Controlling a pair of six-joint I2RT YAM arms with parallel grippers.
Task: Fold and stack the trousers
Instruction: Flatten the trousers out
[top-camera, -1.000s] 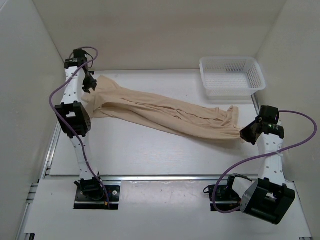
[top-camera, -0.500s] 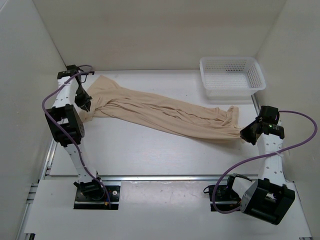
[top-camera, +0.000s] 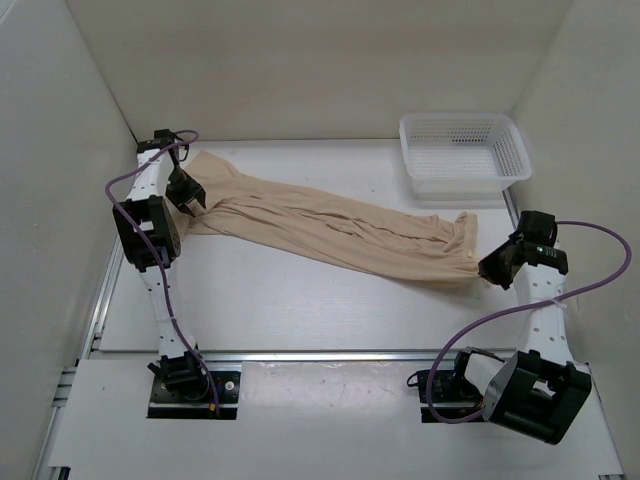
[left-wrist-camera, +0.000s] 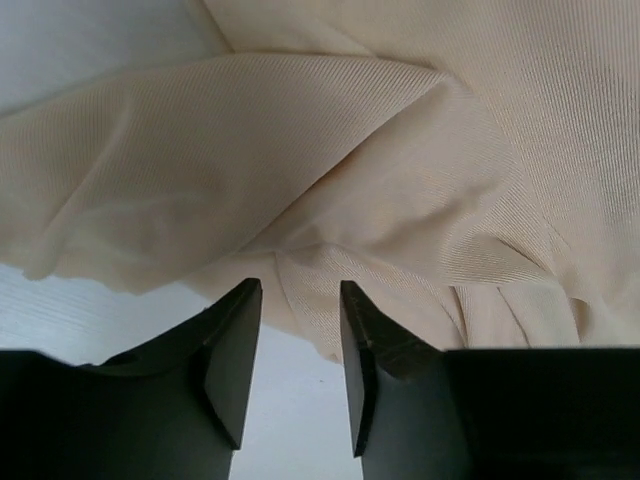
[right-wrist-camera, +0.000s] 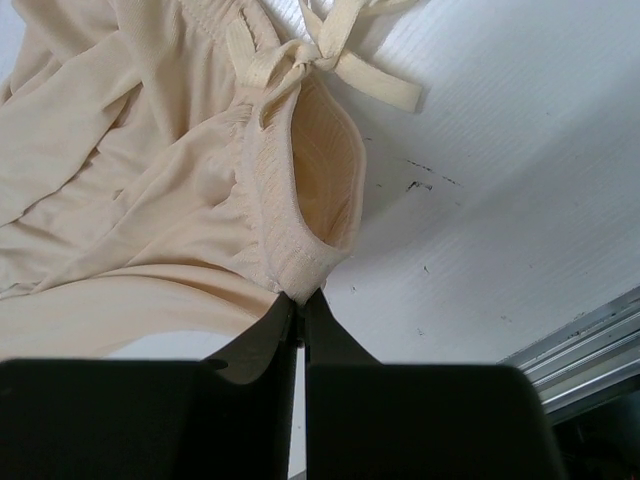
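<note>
The beige trousers (top-camera: 330, 228) lie stretched across the table from far left to right, legs to the left, waistband with drawstring to the right. My left gripper (top-camera: 190, 203) is open over the leg ends; in the left wrist view (left-wrist-camera: 300, 290) its fingers stand just above the fabric edge (left-wrist-camera: 400, 180), holding nothing. My right gripper (top-camera: 488, 268) is shut on the ribbed waistband (right-wrist-camera: 300, 255) of the trousers; the drawstring bow (right-wrist-camera: 320, 55) lies beyond it.
A white mesh basket (top-camera: 462, 150) stands at the back right, just beyond the waistband. White walls close in on the left, back and right. The metal rail (top-camera: 320, 355) runs along the table's near edge.
My left arm swung out toward the left wall and came back; its gripper now hovers open over the leg ends, which lie flatter. The right gripper has kept its hold without moving.
</note>
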